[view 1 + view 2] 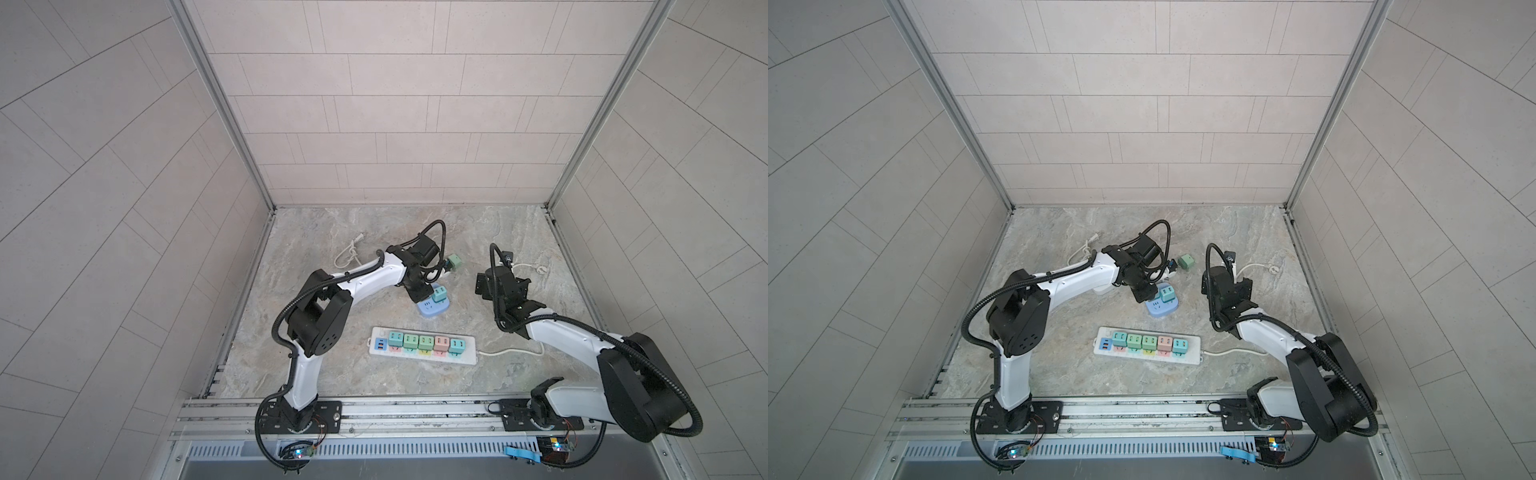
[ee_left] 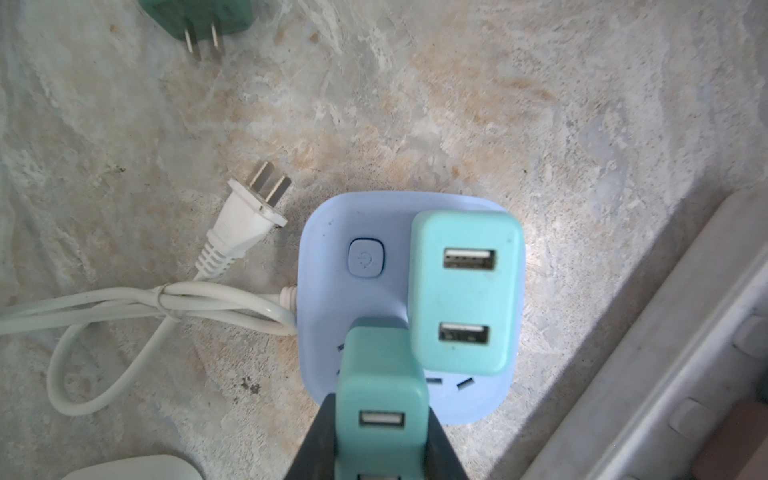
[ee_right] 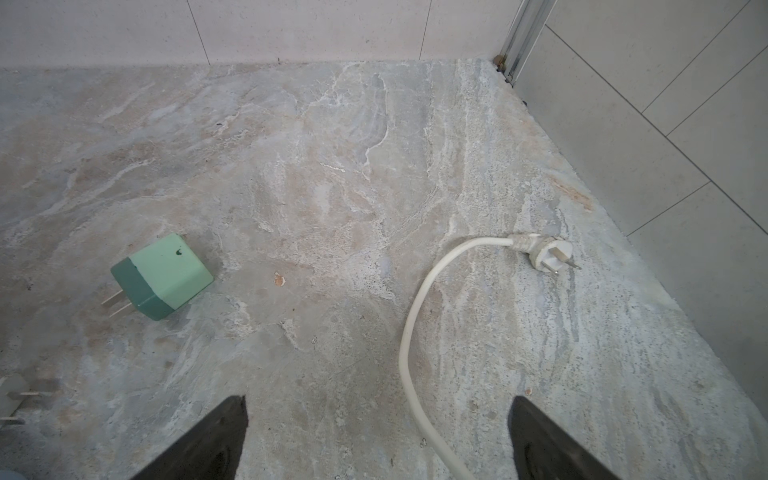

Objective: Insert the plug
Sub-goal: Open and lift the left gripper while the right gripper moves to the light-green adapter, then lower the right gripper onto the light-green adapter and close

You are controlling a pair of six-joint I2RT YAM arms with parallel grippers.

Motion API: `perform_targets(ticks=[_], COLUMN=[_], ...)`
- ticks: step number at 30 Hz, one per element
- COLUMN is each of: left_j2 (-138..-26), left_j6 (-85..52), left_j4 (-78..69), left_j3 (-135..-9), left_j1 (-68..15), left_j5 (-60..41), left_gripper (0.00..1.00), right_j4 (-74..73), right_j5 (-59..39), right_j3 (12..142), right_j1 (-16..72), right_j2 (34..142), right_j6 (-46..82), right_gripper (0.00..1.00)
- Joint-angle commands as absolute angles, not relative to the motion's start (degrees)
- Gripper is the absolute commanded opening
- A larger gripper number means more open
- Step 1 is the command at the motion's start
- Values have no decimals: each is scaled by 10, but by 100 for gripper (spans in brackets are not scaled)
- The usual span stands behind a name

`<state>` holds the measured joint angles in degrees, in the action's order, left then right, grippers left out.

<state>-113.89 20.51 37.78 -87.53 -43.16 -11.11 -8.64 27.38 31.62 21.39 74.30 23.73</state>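
My left gripper point(image 2: 380, 419) is shut on a teal plug point(image 2: 380, 386) with USB ports, its black fingers point(image 2: 320, 440) pressed on both sides of it. The plug hangs just over a pale blue round socket block point(image 2: 328, 307), above its lower slots. A second teal plug point(image 2: 465, 291) stands in the same block. In both top views the left gripper point(image 1: 422, 293) sits over the blue block point(image 1: 428, 311) point(image 1: 1156, 311). My right gripper point(image 3: 378, 399) is open and holds nothing, hovering above the stone floor to the right point(image 1: 503, 284).
A green plug point(image 3: 162, 276) point(image 1: 456, 262) lies loose on its side behind the block. A white power strip point(image 1: 467, 358) carrying several coloured plugs lies nearer the front. A white cable point(image 3: 409, 332) with its plug point(image 3: 548, 253) runs under the right gripper. Another white corded plug point(image 2: 245, 220) lies beside the block.
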Motion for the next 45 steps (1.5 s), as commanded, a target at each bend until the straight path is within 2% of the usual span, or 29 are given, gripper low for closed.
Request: perform_targets(ticks=[1, 3, 6, 13, 17, 21, 23, 27, 29, 37, 41, 45], left_j2=[-1142, -1120, -1079, -937, -788, -649, -587, -473, -414, -223, -192, -211], left_j6=[195, 191, 181, 123, 71, 6, -12, -24, -52, -55, -58, -56], left_j4=[395, 388, 384, 359, 250, 88, 38, -24, -21, -70, -62, -73], left_j3=[-852, -851, -853, -793, -626, -417, -343, -227, -201, -79, -71, -74], left_j1=[-438, -437, -438, -437, -437, -434, -434, -433, -431, -429, -428, -428], left_j5=[-111, -112, -113, -90, -11, 114, 140, 187, 221, 207, 223, 221], left_gripper=[29, 42, 51, 52, 55, 63, 63, 70, 73, 81, 81, 81], right_j4=[-74, -71, -69, -65, -33, 72, 106, 95, 87, 149, 202, 234], right_j5=[287, 289, 292, 290, 291, 297, 297, 227, 204, 195, 194, 180], right_j3=[332, 334, 335, 339, 372, 448, 475, 493, 506, 622, 700, 763], right_j1=[218, 218, 217, 217, 215, 211, 210, 210, 210, 212, 213, 213], right_j2=[746, 747, 747, 752, 775, 818, 827, 824, 830, 935, 1014, 1075], right_j6=[236, 236, 238, 236, 241, 262, 285, 312, 322, 350, 352, 346], right_gripper=[100, 100, 100, 100, 100, 100, 100, 100, 100, 99, 96, 95])
